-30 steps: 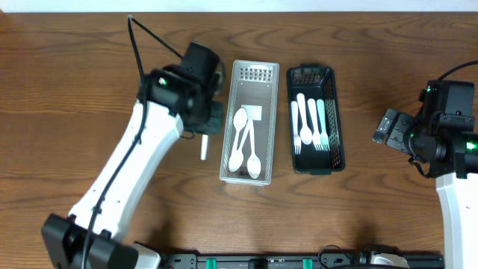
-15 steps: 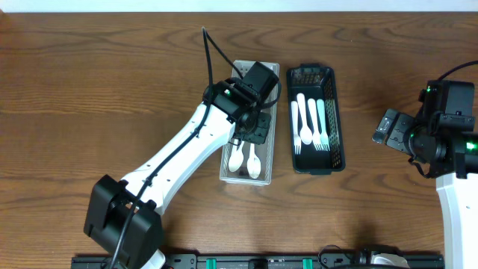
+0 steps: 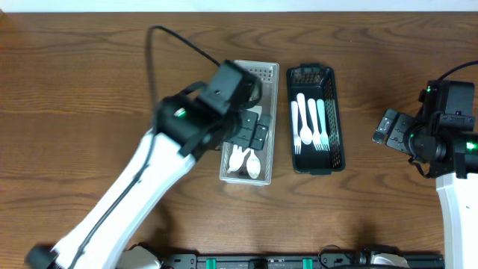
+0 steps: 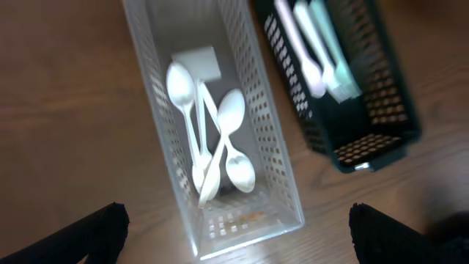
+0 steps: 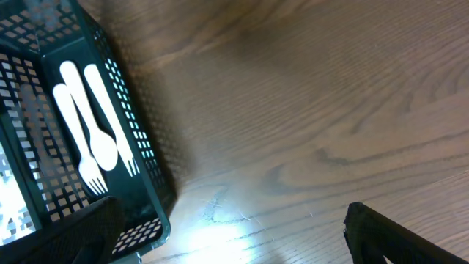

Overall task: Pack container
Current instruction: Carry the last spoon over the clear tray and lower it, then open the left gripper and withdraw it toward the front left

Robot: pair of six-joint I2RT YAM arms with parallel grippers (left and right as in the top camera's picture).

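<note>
White perforated basket (image 3: pixel 263 73) sits near the middle of the wooden surface (image 3: pixel 82 82), with white plastic spoons (image 4: pixel 209 139) piled crosswise toward its 6 o'clock end. A black basket (image 3: pixel 336 112) holding forks (image 3: pixel 308 123) lies just beside it at 3 o'clock. The left pincer (image 4: pixel 242 235) hovers over the white basket, spread wide and empty. The right pincer (image 5: pixel 234 235), at 3 o'clock of the black basket and apart from it, is likewise spread wide, gripping nothing.
</note>
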